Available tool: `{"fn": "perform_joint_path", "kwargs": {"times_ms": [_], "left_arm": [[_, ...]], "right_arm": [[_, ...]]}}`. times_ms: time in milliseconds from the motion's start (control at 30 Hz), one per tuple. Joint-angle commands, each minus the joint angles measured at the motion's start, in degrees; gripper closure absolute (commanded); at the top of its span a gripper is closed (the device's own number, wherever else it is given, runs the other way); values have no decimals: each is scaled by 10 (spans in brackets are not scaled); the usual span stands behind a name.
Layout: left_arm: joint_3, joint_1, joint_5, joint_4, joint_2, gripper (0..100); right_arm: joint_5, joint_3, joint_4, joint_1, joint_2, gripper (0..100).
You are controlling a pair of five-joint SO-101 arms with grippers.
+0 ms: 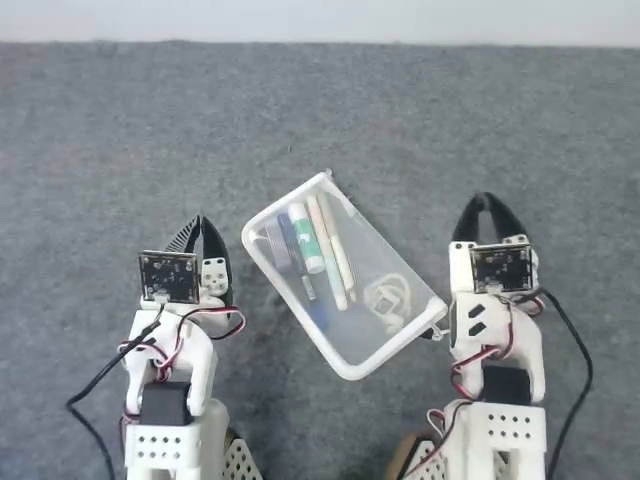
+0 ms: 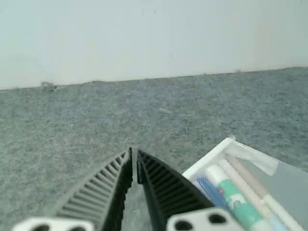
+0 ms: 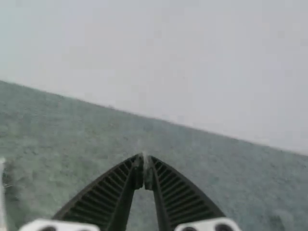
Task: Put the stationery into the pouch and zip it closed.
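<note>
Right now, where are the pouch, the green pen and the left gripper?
pouch (image 1: 352, 342), high view, bare stretch of its clear wall.
green pen (image 1: 307, 240), high view, middle of its barrel.
left gripper (image 2: 134, 154), left wrist view, between its shut fingertips.

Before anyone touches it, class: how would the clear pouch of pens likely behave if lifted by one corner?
The pouch looks like thin clear plastic, so it would probably sag, not stay flat. The pens lie loose inside and would likely slide to the low end. The fuzzy grey mat may resist pushing.
</note>
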Motion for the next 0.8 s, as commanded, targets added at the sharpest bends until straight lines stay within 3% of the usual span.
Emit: {"fn": "perform_joint_path", "kwargs": {"times_ms": [0, 333, 767], "left_arm": [[-7, 2, -8, 28, -11, 987], [-7, -1, -8, 29, -11, 987], [-7, 2, -6, 29, -11, 987]], "right_arm": [[1, 16, -3, 34, -15, 992], [1, 55, 30, 49, -15, 992], [1, 55, 260, 51, -15, 992]]}}
